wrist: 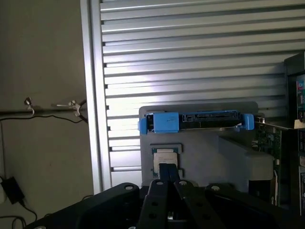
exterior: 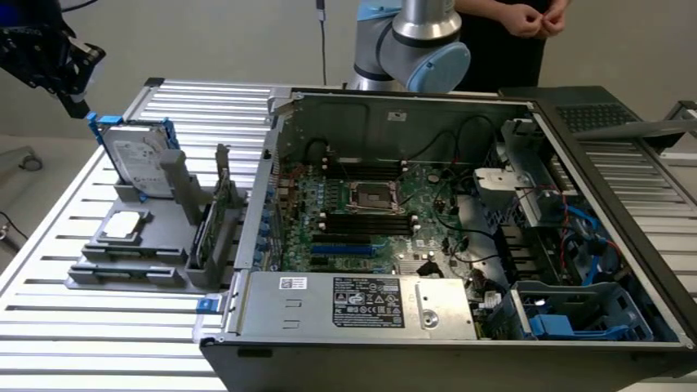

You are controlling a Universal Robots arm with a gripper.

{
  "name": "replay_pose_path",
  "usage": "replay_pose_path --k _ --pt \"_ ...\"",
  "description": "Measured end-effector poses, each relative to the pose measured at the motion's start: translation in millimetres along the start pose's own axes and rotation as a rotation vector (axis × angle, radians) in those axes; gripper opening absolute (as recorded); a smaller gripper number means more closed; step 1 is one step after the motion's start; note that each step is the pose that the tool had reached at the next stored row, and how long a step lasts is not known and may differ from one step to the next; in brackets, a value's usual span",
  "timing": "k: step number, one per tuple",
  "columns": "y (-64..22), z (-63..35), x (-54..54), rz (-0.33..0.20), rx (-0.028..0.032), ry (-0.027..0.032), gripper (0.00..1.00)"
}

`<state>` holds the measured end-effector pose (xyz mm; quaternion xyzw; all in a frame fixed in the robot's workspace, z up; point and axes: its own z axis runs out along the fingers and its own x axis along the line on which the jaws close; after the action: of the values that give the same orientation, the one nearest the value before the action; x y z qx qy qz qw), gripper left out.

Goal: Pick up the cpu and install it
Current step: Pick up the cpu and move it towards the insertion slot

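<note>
Plainly, the cpu (exterior: 126, 225) lay flat, silver face up, in a shallow recess of the grey holder (exterior: 136, 273) on the slatted table (exterior: 65, 327). In the exterior view the upright drive (exterior: 142, 163) with its blue bracket stood at twelve o'clock from it. A card (exterior: 224, 204) stood on edge at three o'clock, and the open case (exterior: 403, 95) lay beyond that, its dark-centred socket (exterior: 370, 194) mid-board. The tool (exterior: 77, 102) hung at eleven o'clock from the drive, apart from it, clenched on nothing. In the wrist view its closed tips lined up with the cpu (wrist: 166, 156).
</note>
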<state>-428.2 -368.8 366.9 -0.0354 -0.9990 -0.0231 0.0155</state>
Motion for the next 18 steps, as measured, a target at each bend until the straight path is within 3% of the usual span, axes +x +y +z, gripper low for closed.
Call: replay_pose_path --k 9,12,13,15,17,18 --pt "0.0 0.0 0.0 0.0 0.0 0.0 0.12" --pt "0.0 0.0 0.0 0.0 0.0 0.0 0.3" --pt "0.0 0.0 0.0 0.0 0.0 0.0 0.3" --pt "0.0 0.5 -0.1 0.0 0.0006 0.0 0.42" --pt "-0.3 2.4 0.0 0.0 0.0011 -0.0002 0.42" --pt "-0.5 4.0 0.0 0.0 0.0014 -0.0001 0.48"
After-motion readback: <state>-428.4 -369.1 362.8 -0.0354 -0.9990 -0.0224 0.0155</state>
